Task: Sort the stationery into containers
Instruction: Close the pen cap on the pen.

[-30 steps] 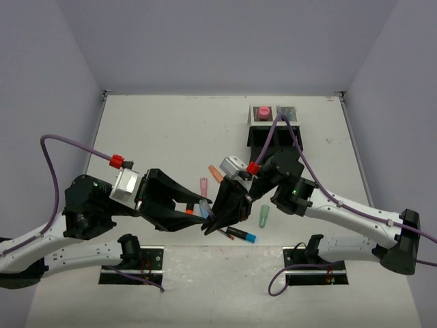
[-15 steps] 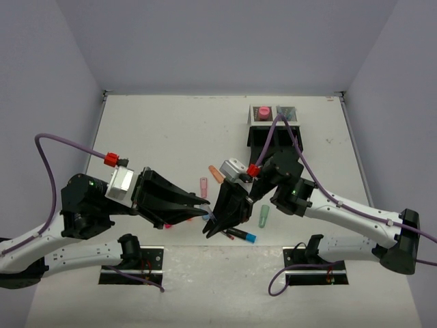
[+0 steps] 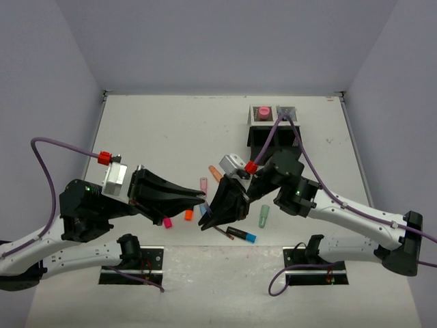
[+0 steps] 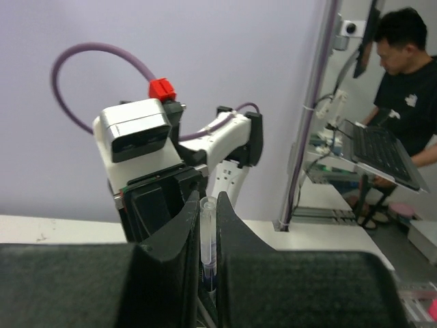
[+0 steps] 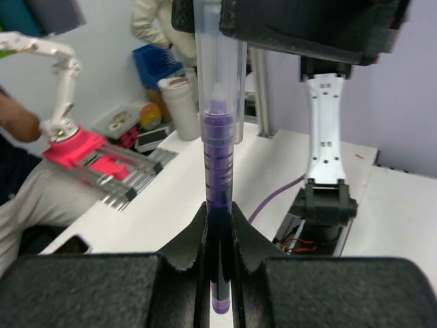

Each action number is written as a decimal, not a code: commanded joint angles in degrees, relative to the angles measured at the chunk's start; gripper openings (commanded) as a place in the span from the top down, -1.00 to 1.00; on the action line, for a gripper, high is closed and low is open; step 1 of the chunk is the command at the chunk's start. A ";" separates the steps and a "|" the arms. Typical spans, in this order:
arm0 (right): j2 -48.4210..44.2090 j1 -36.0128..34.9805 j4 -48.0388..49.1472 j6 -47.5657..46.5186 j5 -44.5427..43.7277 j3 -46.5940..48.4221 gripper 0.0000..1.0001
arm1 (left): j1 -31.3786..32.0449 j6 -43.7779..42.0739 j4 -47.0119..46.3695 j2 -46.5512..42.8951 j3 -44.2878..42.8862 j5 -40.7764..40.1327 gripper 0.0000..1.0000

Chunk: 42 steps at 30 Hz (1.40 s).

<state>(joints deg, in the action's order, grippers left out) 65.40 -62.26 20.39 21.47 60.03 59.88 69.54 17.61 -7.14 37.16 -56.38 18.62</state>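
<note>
1. Right hand (image 5: 218, 220), pinched tight on the pen (image 5: 217, 164) barrel, braces it.
2. Left hand (image 4: 208, 205), likewise clamped, grips the clear end opposite; probably a handover or cap pull.
3. Organizer (image 3: 254, 140) stands well beyond the right hand.

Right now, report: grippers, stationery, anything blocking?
Left gripper, right gripper both shut on same purple-ink pen. Pen aloft, not in organizer. Nothing seen blocking.
</note>
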 commanded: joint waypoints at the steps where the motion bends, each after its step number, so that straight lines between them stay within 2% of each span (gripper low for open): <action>1: -3.59 0.03 -5.01 -4.30 -16.56 3.58 1.00 | 0.16 3.89 4.26 -0.54 2.24 -12.21 1.00; 7: -5.79 0.03 -5.20 -3.10 -33.99 1.00 1.00 | 0.16 5.80 10.58 -1.24 1.50 -24.39 1.00; 13: -4.71 0.03 -8.42 -1.84 -41.98 2.90 1.00 | 0.16 4.71 13.02 -0.95 0.83 -28.28 1.00; 25: -3.09 0.03 -11.31 -0.58 -49.32 8.97 1.00 | 0.16 -0.72 8.53 0.55 5.13 -28.78 1.00; 34: 2.64 0.16 -18.29 -5.73 -51.02 22.61 1.00 | 0.16 2.51 2.33 4.26 9.36 -23.99 1.00; 38: 1.30 0.20 -15.84 -5.70 -54.09 19.61 1.00 | 0.15 3.56 1.84 2.36 11.73 -25.96 1.00; 42: 1.36 0.30 -15.12 -5.79 -53.30 17.53 1.00 | 0.16 4.07 3.05 1.83 12.69 -27.98 1.00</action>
<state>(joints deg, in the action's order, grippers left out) 68.44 -63.68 -10.47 15.40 16.19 75.29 68.15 18.63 -19.36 37.48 -48.42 -16.23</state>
